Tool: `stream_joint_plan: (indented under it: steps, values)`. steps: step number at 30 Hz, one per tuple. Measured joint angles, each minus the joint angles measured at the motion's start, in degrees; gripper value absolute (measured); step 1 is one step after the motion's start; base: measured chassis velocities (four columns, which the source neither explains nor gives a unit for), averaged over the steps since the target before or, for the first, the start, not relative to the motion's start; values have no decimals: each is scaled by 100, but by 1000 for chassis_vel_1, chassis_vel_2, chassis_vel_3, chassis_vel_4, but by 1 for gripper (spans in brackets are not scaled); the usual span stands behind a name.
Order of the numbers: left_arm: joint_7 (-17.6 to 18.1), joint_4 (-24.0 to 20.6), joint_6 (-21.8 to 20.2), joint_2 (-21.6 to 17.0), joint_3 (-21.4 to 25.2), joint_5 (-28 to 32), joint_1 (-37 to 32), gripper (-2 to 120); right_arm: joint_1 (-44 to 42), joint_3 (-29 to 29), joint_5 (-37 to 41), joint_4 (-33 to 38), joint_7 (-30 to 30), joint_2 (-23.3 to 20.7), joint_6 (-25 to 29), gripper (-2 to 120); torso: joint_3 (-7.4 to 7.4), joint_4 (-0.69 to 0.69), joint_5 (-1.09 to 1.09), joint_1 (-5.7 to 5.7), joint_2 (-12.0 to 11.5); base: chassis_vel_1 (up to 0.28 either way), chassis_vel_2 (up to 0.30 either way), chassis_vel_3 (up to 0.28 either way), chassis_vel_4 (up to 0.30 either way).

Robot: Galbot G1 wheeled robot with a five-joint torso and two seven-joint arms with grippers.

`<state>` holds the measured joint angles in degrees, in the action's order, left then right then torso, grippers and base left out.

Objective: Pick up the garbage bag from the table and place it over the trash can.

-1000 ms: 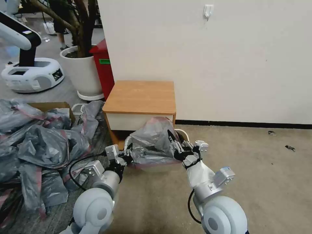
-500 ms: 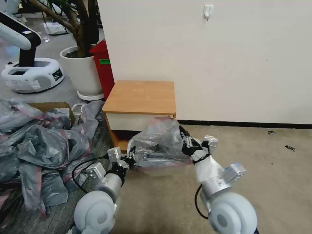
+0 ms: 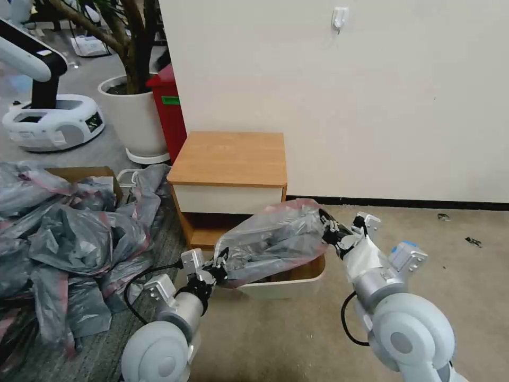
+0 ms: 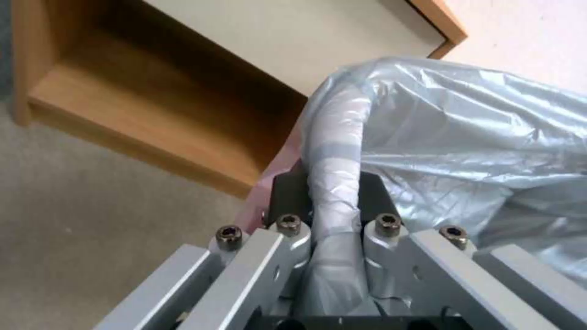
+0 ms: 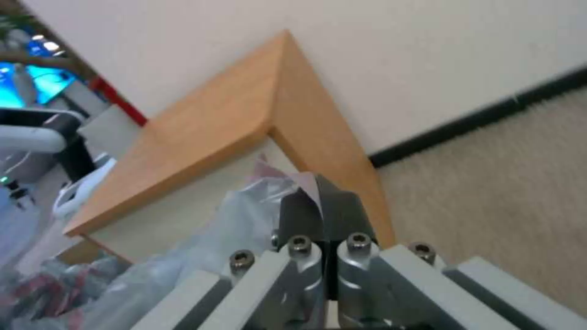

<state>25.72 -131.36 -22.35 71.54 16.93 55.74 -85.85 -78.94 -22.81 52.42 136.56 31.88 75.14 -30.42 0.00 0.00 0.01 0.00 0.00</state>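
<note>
Left gripper [image 3: 221, 263] low, in front of the table [image 3: 228, 159], clamped on the trash can's left rim with the garbage bag [image 3: 275, 241] over it; in the left wrist view that film-covered rim runs up between the closed fingers [image 4: 287, 201].

Bag hangs stretched between the two arms, above the trash can [image 3: 286, 286], which sits on the carpet in front of the table. Its near rim looks draped at the left end; the right end is bare. Pink-red band runs along the lower edge.

Right gripper [image 3: 330, 232] higher, pinched shut on a thin fold of the bag's edge [image 5: 287, 183].

Handling judgement: very light, limp, slippery film; it holds no shape and may tear or slip if pulled hard. Best held at the rim band, gathered thick, on opposite sides so the mouth spreads.
</note>
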Motion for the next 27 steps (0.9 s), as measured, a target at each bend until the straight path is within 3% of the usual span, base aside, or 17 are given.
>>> stream_joint_plan:
  steps: [6, 16, 19, 27]
  values:
    - [104, -4, -36, 22, 54, 456, 94, 6, -266, -189, 939, 438, 665, -175, -38, 0, 0, 0, -1, 0, 0, 0, 0, 0, 0]
    - [274, 70, -118, 15, 93, 1118, 330, 6, -586, -238, 1175, 689, 690, -94, 74, 0, 0, 0, -1, 0, 0, 0, 0, 0, 0]
    - [471, 62, -165, -26, 243, 1722, 422, 6, -750, -395, 1152, 686, 114, 14, 176, 0, 0, 0, -1, 0, 0, 0, 0, 0, 0]
    - [617, -1, -189, -157, 464, 2265, 552, 6, -1121, -609, 855, 462, -963, 134, 326, 0, 0, 0, -1, 0, 0, 0, 0, 0, 0]
